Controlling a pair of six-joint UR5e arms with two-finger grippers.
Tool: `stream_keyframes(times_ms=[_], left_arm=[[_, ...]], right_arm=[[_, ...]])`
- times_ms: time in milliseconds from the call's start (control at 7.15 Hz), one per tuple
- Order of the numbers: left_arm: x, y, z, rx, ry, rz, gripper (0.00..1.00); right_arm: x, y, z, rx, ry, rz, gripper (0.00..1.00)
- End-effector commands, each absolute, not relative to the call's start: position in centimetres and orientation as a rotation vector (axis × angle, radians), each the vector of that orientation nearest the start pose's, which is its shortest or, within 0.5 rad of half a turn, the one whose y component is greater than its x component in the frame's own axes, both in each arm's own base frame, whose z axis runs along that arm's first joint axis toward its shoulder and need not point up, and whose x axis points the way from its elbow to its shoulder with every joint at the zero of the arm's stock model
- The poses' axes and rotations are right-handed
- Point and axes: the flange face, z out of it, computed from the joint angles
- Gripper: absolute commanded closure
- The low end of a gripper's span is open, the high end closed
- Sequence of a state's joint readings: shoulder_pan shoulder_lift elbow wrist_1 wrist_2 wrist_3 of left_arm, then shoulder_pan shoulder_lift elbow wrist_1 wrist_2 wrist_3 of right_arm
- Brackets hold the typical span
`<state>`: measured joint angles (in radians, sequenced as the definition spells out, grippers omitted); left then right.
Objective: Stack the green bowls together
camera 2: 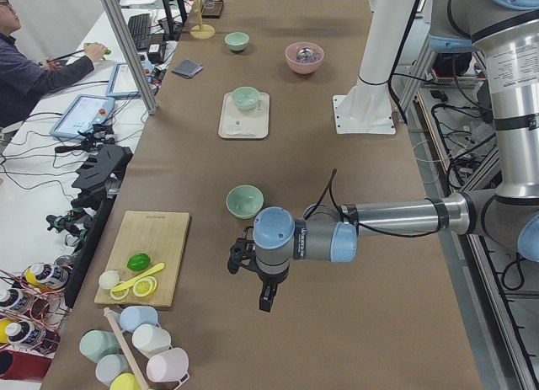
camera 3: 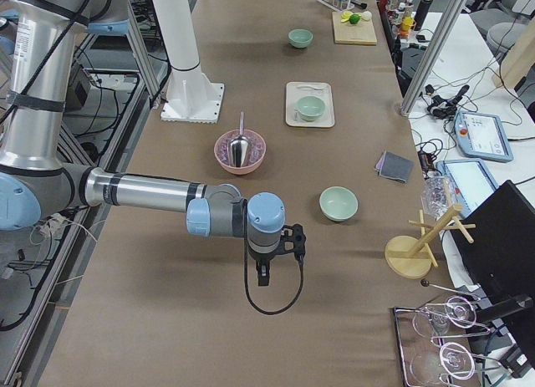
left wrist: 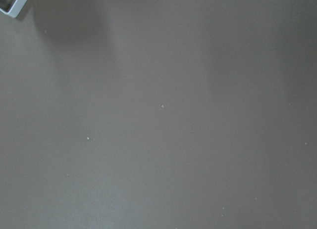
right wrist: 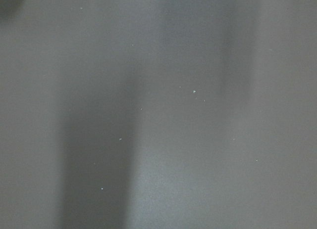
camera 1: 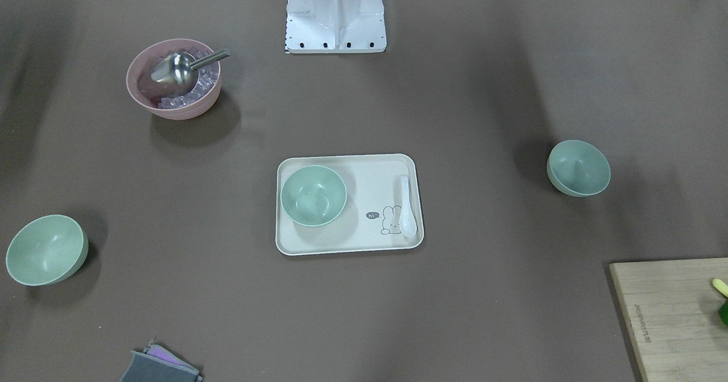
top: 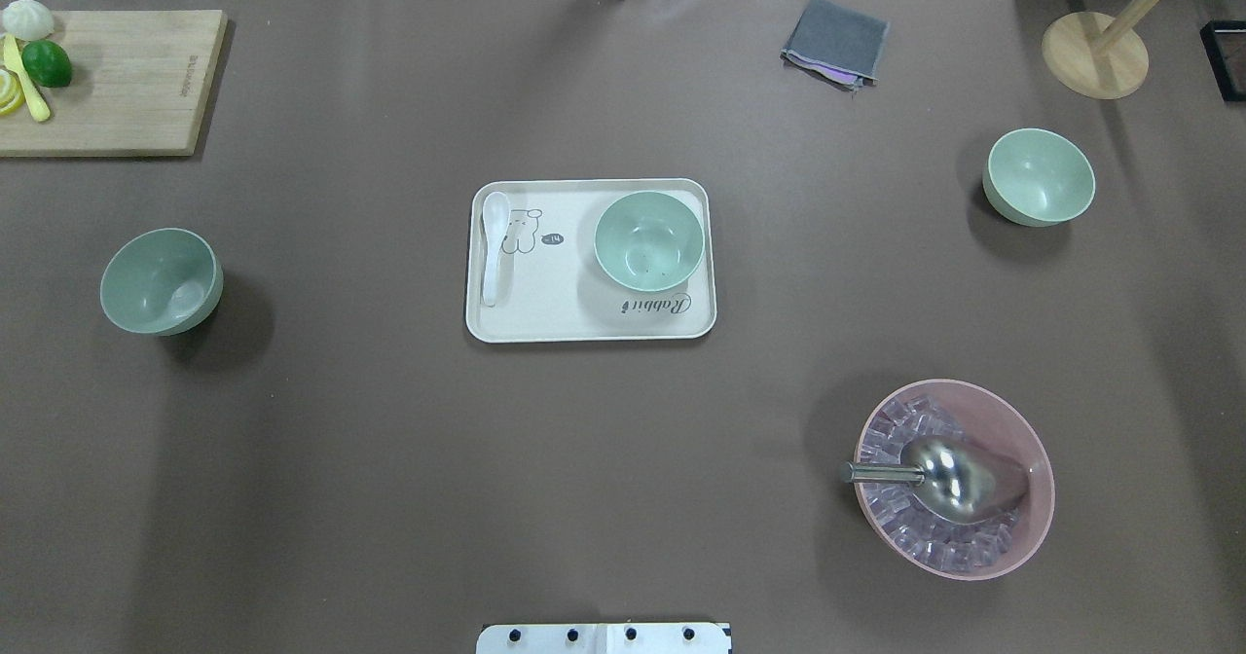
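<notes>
Presently unstacked: first green bowl [top: 648, 241] on the cream tray [top: 584, 331], second green bowl [top: 161, 280] far to the robot's left, third green bowl [top: 1040, 176] far right; left gripper [camera 2: 264, 302] and right gripper [camera 3: 263, 278] above bare table [top: 389, 489], both open; likely hazard: smooth rim slipping from a shallow pinch.

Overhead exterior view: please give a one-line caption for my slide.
Three green bowls lie apart on the table, one on a tray with a spoon.
</notes>
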<state>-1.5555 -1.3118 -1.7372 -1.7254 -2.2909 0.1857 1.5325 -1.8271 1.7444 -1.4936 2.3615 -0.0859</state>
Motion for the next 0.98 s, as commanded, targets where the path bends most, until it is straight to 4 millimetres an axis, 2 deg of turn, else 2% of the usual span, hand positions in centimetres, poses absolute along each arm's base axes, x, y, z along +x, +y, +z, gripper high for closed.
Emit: stream_keyframes(times_ms=[0,280,419,699,839], left_arm=[[-6.2,-40.2,65.8,0.166,0.704,0.232,0.01],[-6.2,-42.8,63.9,0.231,0.693,0.253,0.01],[-6.2,-43.5,63.5,0.241,0.692,0.256,0.01],[-6.1,-45.9,61.0,0.326,0.685,0.285,0.01],[-6.1,-47.0,59.5,0.360,0.682,0.298,0.01]], right_arm=[[4.8,-38.2,67.6,0.060,-0.789,-0.135,0.00],[4.8,-38.3,67.4,0.095,-0.790,-0.148,0.00],[4.8,-38.6,67.0,0.148,-0.790,-0.165,0.00],[4.9,-40.0,64.8,0.314,-0.750,-0.219,0.00],[4.9,-40.6,64.0,0.339,-0.745,-0.229,0.00]])
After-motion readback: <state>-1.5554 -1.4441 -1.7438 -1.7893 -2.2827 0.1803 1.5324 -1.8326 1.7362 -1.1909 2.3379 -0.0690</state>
